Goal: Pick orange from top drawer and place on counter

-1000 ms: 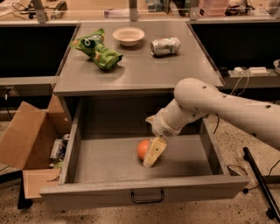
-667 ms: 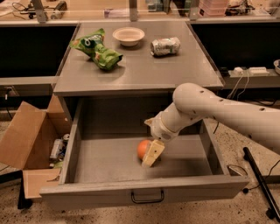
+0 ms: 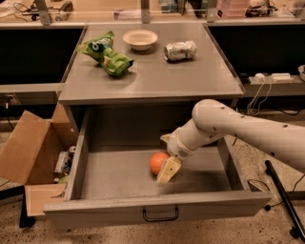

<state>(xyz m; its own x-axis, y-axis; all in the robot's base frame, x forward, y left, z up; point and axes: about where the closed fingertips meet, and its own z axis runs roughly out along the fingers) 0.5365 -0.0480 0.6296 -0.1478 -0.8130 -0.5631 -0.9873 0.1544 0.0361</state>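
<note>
Since a second ago my arm [image 3: 238, 128] has dipped slightly lower into the open top drawer [image 3: 119, 171]; the orange [image 3: 158, 162] has not shifted. My hand [image 3: 167, 171] sits just beside the orange's right side, low in the drawer; its grip is open. On the surface [image 3: 157, 76] above: a white bowl [image 3: 139, 39], a silvery can [image 3: 180, 50], a green bag [image 3: 106, 53]

Speckled floor [image 3: 238, 231] in warm, rather dim light. Pale workbench [image 3: 95, 14] across the back, strewn with cables and small gear too blurred to name. Dark recesses [image 3: 33, 52] beneath it on both sides. White power strip [image 3: 274, 76] with trailing cords on a ledge at right. Open cardboard box [image 3: 28, 152] on the floor at left. Slanted black bar [image 3: 281, 193] at lower right. Gripper [image 3: 164, 170] low inside the open drawer [image 3: 157, 209].
</note>
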